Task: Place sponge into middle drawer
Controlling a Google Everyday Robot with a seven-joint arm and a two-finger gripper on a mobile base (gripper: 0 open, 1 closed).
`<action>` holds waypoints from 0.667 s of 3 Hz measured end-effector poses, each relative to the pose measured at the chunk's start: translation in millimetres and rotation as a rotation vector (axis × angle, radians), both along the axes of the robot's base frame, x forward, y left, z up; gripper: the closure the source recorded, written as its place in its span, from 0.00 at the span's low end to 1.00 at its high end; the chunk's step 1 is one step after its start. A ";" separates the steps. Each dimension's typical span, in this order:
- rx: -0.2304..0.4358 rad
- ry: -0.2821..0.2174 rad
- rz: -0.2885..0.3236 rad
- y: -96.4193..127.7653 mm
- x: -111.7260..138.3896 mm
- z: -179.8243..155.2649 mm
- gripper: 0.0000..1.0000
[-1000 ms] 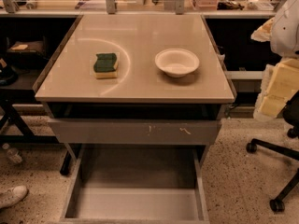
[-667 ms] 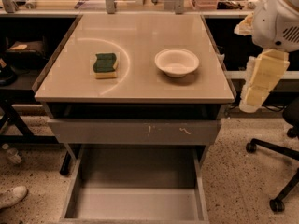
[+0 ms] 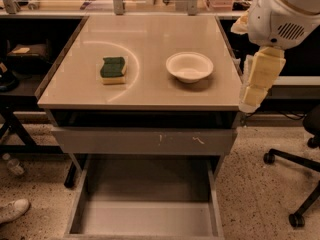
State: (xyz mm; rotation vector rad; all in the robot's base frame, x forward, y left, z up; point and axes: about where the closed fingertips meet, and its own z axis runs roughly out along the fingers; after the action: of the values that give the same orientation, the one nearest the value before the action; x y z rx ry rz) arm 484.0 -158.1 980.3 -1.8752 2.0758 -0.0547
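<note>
Beige bench (image 3: pixel 150 34), green-topped pale yellow rectangular sponge (image 3: pixel 113 70) left of round white bowl (image 3: pixel 189 66), grey metal middle drawer (image 3: pixel 145 218) open below, cream hand (image 3: pixel 248 101) at right edge, open and empty.

I can read no text, number or brand mark anywhere: not on the sponge (image 3: pixel 113 70), the white bowl (image 3: pixel 189 66), the scratched drawer front (image 3: pixel 125 141), the middle drawer (image 3: pixel 145 218), or my gripper (image 3: pixel 250 98), which hangs just beside the right front corner of the table (image 3: pixel 150 90).
</note>
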 end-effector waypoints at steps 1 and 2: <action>0.015 0.027 -0.022 14.0 13.3 -12.7 0.00; 0.062 0.070 -0.018 46.5 42.6 -35.5 0.00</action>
State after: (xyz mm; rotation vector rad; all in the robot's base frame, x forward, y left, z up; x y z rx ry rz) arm 526.6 -111.6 944.8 -1.8470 2.1161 0.0709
